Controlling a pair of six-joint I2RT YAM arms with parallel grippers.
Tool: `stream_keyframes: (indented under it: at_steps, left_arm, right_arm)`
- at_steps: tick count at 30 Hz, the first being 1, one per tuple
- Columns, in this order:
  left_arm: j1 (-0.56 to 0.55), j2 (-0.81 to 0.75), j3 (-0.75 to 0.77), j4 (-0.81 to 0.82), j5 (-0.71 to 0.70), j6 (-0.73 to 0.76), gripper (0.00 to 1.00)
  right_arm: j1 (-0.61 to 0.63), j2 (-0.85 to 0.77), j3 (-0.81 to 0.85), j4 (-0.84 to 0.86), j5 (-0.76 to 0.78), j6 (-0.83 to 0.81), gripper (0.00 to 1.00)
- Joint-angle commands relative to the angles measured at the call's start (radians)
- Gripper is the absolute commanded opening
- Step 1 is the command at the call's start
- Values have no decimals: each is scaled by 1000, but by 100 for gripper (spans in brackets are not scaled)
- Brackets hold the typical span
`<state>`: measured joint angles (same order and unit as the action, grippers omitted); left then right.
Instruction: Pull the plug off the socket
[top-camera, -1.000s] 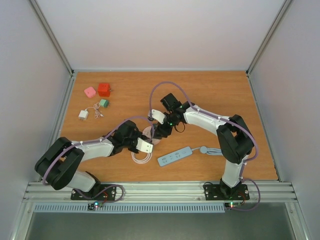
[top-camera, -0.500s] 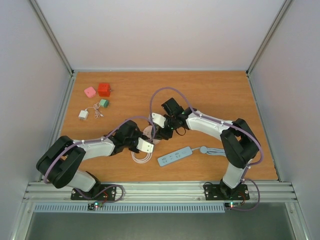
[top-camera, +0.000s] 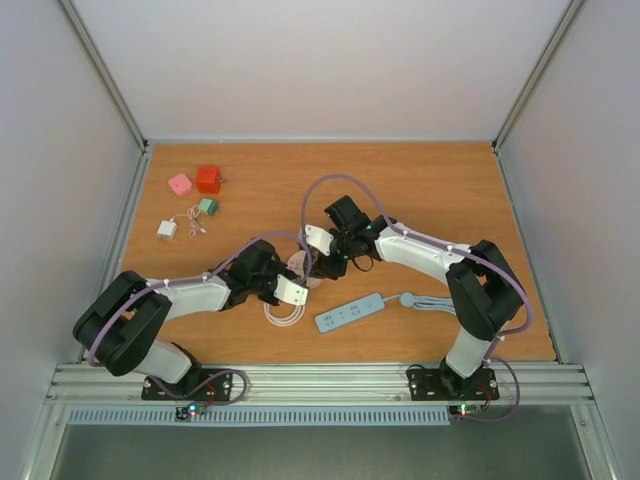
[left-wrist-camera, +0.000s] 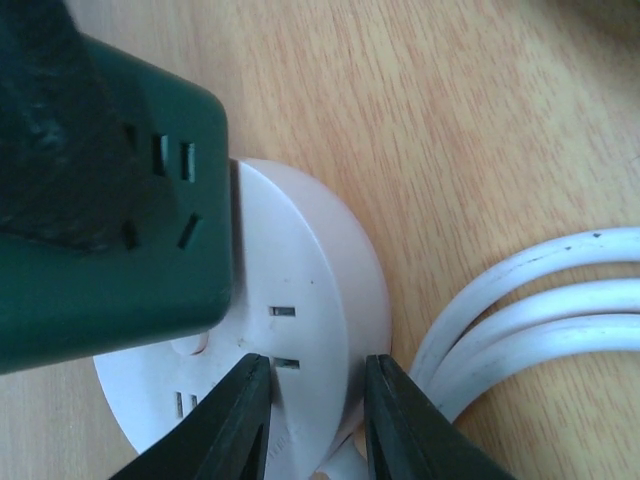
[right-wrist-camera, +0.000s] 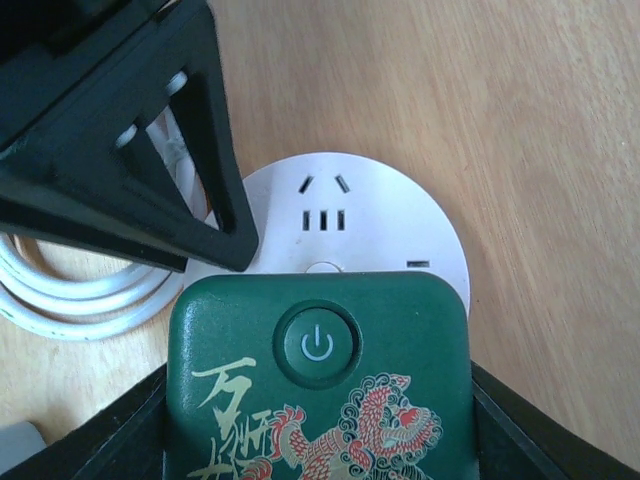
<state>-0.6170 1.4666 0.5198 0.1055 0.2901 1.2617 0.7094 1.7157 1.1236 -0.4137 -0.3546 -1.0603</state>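
1. Nearest the arm bases, a pale blue power strip (top-camera: 349, 312) lies flat on the desk (top-camera: 430, 190); just left of it sits a coiled white cable (left-wrist-camera: 520, 310), touching the edge of the socket.
2. Next out, the left gripper (left-wrist-camera: 318, 405) has its fingers (left-wrist-camera: 250, 420) drawn close, pinching the rim of the round white socket (right-wrist-camera: 370, 215) and pinning it to the desk.
3. Just beyond, the right gripper (top-camera: 325, 262) reaches in from the far side; its fingers (right-wrist-camera: 120, 445) clamp both flanks of the green plug (right-wrist-camera: 318, 380), a block with a power button on top; the plug overlaps the near part of the socket face, and I cannot tell whether its pins are seated or already free.
4. Farthest, well apart at the back left corner, lie a pink block (top-camera: 180, 184), a red block (top-camera: 208, 179), a small green block (top-camera: 208, 206) and a white charger (top-camera: 166, 229).
5. Step in hand, as I judge it: the pull itself, one arm anchoring and the other extracting; the next move calls for a straight draw away from the socket face, with the left pinch holding firm so the disc does not lift along.
6. Against a second ago: the right elbow has swung outward to the right and its forearm lies flatter; the right wrist has edged slightly; the left arm and socket sit as they did.
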Motion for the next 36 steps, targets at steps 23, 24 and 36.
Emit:
stream_keyframes:
  at_steps: [23,24,36]
  left_arm:
    - [6,-114,66,-130,40,-246,52]
    - [10,-126,90,-130,48,-264,59]
    - [29,-331,190,-45,49,-606,100]
  right_arm:
    - [-115,48,211,-170,-290,179,2]
    - [-127,48,214,-164,-299,196,2]
    - [-303,30,269,-40,-477,574,2]
